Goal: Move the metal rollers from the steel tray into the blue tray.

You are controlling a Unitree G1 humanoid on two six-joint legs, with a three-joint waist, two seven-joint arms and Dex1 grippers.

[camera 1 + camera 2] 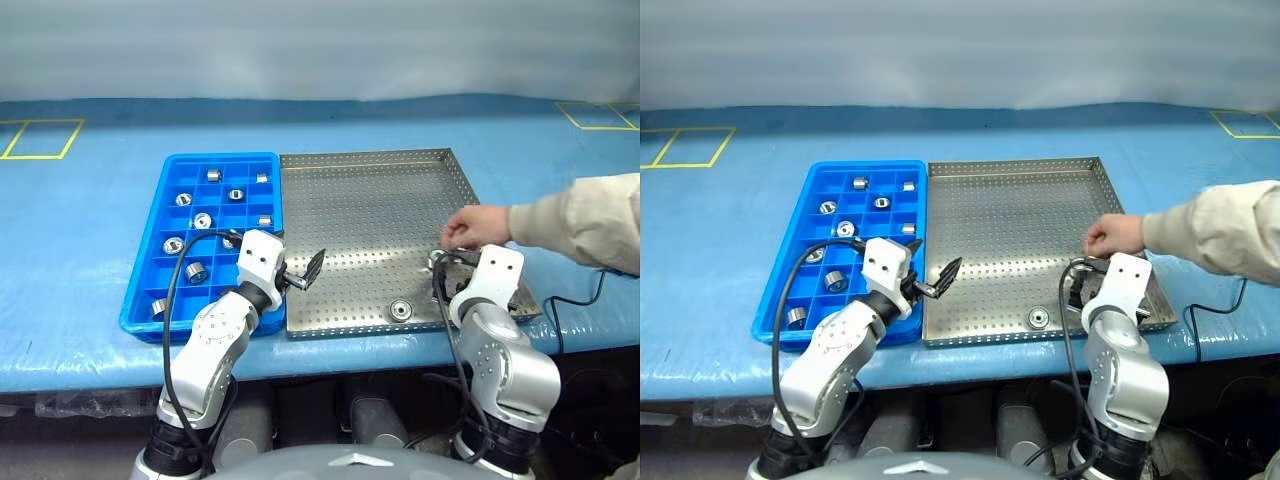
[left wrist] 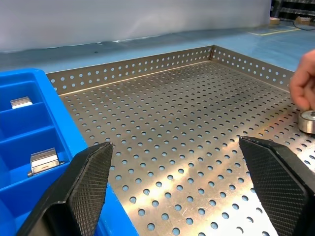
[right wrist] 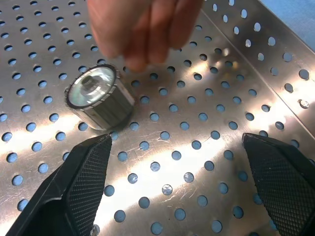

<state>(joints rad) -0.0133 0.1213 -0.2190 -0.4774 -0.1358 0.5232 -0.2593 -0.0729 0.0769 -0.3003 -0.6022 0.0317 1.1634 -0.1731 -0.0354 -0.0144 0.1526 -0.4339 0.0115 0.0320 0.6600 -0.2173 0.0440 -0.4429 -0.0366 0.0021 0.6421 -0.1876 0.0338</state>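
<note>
Blue tray [image 1: 140, 300] sits at the left, touching the steel tray [image 1: 370, 200]; ten or so metal rollers [image 1: 197, 271] occupy its cells. Left gripper [image 1: 300, 272] hovers over the seam between the trays, fingers spread wide, grasping nothing. One roller [image 1: 401, 310] lies near the steel tray's front rim. Right gripper [image 3: 182, 191] stands spread and empty above the perforated floor, another roller [image 3: 98, 98] just beyond its fingers. A person's hand [image 1: 478, 226], fingers curled, reaches in directly over that roller.
</note>
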